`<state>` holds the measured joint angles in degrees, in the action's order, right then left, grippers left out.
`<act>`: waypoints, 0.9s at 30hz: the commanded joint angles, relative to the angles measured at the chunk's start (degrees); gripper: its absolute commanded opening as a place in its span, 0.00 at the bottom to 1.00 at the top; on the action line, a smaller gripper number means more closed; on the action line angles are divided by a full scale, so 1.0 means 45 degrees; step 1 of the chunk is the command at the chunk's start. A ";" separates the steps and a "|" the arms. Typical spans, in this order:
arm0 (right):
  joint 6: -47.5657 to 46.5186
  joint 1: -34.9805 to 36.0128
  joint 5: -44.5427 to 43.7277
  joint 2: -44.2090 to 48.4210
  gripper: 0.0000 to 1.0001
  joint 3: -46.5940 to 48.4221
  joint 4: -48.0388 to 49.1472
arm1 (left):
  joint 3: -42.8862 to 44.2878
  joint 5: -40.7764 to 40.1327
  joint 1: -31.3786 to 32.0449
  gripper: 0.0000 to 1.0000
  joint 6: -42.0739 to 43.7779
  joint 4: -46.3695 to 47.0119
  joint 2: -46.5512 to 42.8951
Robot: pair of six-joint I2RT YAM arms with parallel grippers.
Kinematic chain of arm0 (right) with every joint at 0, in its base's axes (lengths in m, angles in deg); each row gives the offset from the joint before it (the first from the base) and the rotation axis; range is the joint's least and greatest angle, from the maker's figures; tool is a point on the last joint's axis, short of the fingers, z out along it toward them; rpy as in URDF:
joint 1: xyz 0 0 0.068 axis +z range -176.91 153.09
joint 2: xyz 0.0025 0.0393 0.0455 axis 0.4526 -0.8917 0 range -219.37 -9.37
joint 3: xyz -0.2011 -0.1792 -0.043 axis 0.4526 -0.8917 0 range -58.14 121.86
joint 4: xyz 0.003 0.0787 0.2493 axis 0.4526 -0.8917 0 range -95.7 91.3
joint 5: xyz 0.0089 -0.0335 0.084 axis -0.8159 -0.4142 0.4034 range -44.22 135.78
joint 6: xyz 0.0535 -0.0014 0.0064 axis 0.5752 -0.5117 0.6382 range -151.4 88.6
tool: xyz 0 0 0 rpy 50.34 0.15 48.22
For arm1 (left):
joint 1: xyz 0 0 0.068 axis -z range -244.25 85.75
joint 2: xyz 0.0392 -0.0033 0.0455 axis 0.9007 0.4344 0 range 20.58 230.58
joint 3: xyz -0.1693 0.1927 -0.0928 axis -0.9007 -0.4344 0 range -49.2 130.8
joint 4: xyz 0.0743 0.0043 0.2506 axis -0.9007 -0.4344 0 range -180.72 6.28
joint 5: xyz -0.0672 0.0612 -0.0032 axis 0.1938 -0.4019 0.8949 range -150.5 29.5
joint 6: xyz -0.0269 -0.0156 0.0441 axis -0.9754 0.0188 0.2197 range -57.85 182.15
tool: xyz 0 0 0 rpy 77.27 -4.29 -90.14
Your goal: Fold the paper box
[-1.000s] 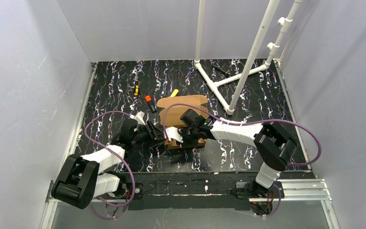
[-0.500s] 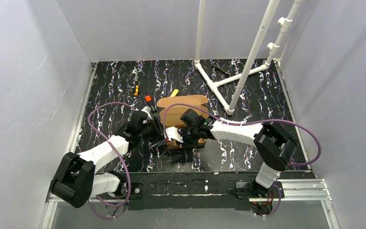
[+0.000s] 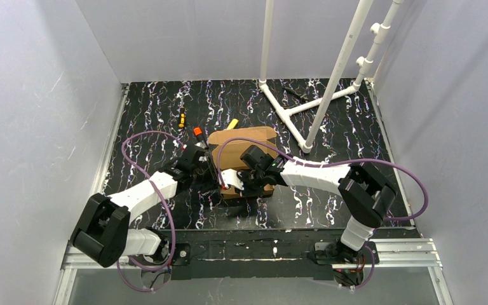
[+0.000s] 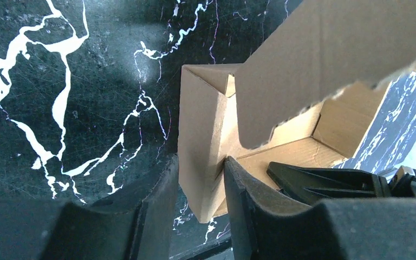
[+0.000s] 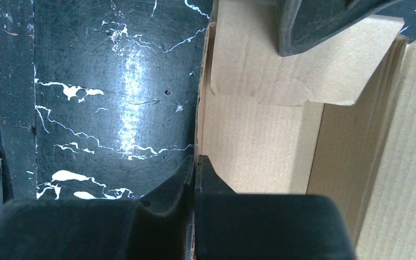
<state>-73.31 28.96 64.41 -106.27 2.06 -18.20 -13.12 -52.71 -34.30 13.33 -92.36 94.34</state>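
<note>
Left gripper (image 4: 200, 169) straddles the paper box (image 4: 325, 59) wall between its fingers, grip uncertain. Right gripper (image 5: 195, 165) pinches another wall, so folding can begin.

My left gripper (image 4: 200, 168) has turned in place at the box (image 4: 314, 49); my fingers now straddle its left wall, jaws slightly closer together.
</note>
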 commanded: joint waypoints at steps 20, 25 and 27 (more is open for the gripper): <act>0.0319 -0.0287 0.1760 0.0323 0.41 0.0804 -0.0991 | 0.1905 -0.3226 0.1275 0.00 0.0528 -0.2264 0.1179; -0.0802 -0.1224 0.3501 0.1224 0.57 0.1133 -0.2405 | 0.2452 -0.4507 0.1536 0.00 0.1141 -0.3136 0.1096; -0.1604 -0.1729 0.4553 0.1673 0.61 0.1287 -0.3432 | 0.2792 -0.5163 0.1673 0.00 0.1415 -0.3705 0.1118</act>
<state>-74.18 25.01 74.36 -104.57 4.40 -24.85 -4.29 -67.68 -27.74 16.70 -103.22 99.85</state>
